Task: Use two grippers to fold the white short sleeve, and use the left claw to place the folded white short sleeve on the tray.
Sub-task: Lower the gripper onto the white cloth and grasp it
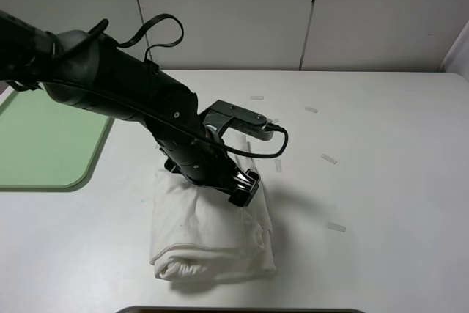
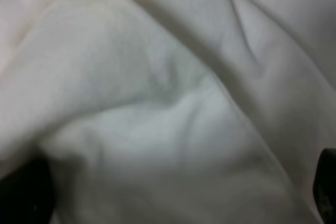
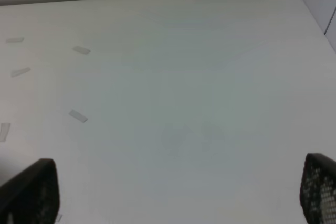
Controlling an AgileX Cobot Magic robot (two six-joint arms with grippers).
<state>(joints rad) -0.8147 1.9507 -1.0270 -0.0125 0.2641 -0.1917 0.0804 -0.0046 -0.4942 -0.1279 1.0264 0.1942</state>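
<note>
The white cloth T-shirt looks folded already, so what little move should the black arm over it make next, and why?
Probably close the left claw on the folded white cloth T-shirt. Its jaws stand open and pressed down into the bundle, with cloth filling the left wrist view. The flat light-green plastic tray, off to the left, holds nothing that shows.

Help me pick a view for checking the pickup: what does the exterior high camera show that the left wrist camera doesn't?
Only the high view shows the green tray, the table, tape strips and the left arm over the folded shirt. Only the left wrist view shows the cloth's creases close up, between dark fingertips. Both show the white shirt.
</note>
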